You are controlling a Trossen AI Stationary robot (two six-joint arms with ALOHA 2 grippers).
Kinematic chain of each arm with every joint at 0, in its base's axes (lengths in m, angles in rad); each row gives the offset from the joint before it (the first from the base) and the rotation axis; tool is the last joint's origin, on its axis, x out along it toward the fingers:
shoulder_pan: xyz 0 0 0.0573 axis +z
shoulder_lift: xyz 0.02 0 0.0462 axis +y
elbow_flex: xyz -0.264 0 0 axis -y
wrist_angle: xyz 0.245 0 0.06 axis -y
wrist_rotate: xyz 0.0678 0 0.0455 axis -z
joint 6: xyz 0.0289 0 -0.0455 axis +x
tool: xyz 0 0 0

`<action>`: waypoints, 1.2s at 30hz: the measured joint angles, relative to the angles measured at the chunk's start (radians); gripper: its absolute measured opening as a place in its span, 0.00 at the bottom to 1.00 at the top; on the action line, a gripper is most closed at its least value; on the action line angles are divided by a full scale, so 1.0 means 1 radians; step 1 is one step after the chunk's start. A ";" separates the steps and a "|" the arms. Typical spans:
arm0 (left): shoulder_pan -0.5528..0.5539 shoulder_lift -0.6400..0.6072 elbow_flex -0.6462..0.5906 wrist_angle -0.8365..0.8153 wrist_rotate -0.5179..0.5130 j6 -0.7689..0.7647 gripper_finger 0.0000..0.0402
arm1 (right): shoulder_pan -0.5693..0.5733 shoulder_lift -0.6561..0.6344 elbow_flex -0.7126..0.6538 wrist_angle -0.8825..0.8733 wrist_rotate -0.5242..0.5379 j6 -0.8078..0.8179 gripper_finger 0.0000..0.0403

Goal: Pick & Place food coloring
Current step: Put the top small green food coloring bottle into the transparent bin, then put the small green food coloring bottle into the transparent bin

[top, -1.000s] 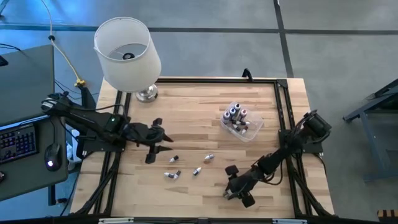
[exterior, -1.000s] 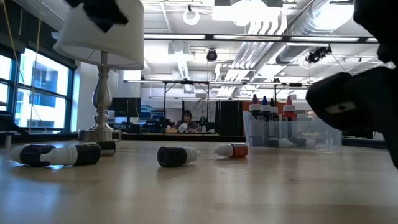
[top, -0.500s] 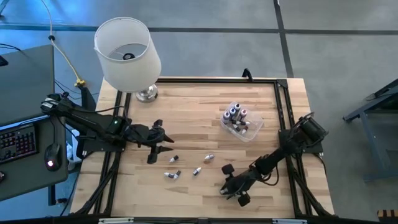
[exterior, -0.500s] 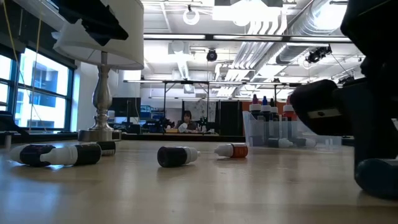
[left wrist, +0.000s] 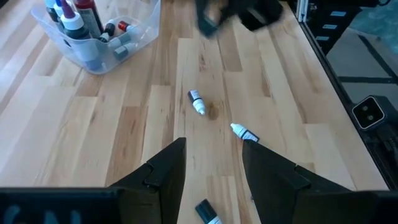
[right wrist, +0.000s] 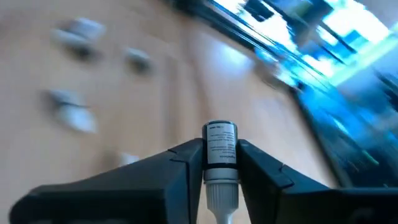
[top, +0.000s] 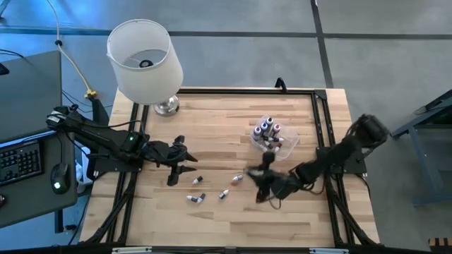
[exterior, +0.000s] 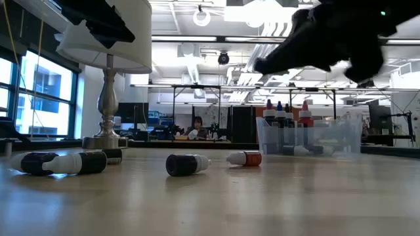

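Note:
Several food coloring bottles lie on their sides on the wooden table: one [top: 238, 178], another [top: 224, 192] and a third [top: 196, 198]. More stand and lie in the clear tub [top: 272, 139]. My right gripper [top: 260, 178] hangs blurred above the table, near the tub's near side, shut on one dark food coloring bottle [right wrist: 220, 149]. My left gripper [top: 178, 159] hovers open over the table's left half, with loose bottles [left wrist: 196, 102] beyond its fingers. My right gripper pinches the bottle's dark labelled body [right wrist: 220, 163] between its two fingers, one on each side. The bottle lies along the fingers, with its white cap [right wrist: 221, 196] pointing back toward the wrist. It is lifted clear of the table.
A lamp with a white shade [top: 145, 60] stands at the table's far left corner. A black frame [top: 321, 141] runs round the table's edges. Bare wood lies along the near edge and in the far middle.
My right gripper has risen from the near right part of the table and swung toward the far edge and the tub, turning at the wrist, with the bottle now between its fingers. The loose bottles and the tub have stayed put.

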 joint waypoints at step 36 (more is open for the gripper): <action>0.000 0.221 0.001 -0.102 0.034 -0.132 0.39 | -0.315 -0.190 0.000 -0.165 -0.657 0.216 0.35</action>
